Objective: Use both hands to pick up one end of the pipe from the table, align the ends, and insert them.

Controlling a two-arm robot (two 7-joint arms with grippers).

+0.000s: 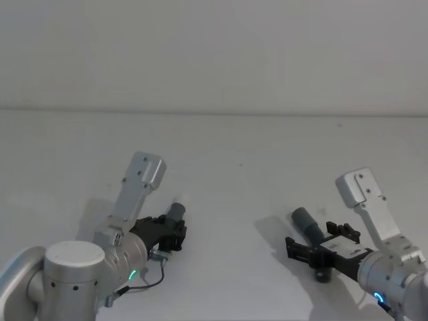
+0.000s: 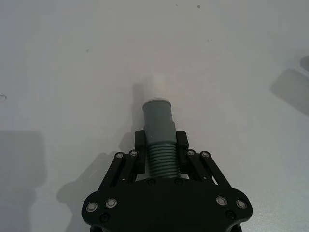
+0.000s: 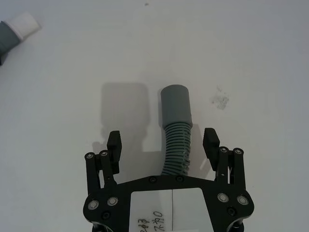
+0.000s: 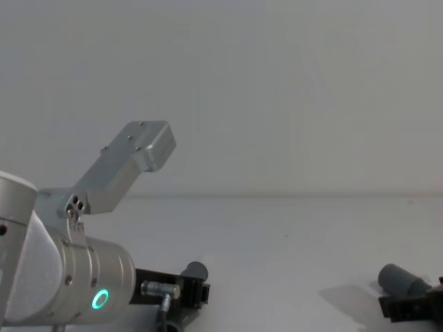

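Head view, pipe (image 1: 305,223) vanishes beneath right hand (image 1: 319,239), middle hidden

Plain matt white table (image 1: 221,154) with 1 faint grey smudge (image 3: 221,100)

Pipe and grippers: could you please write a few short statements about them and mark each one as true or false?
1. The left gripper has its jaws shut on the pipe, just behind the white-tipped end. True.
2. The jaws of the right gripper are shut on the pipe. False: they stand open, one on each side of the ribbed part, not touching it.
3. The two ends are joined. False: the white-tipped end and the plain end are well apart.
4. The plain end sticks out past the right gripper. True.
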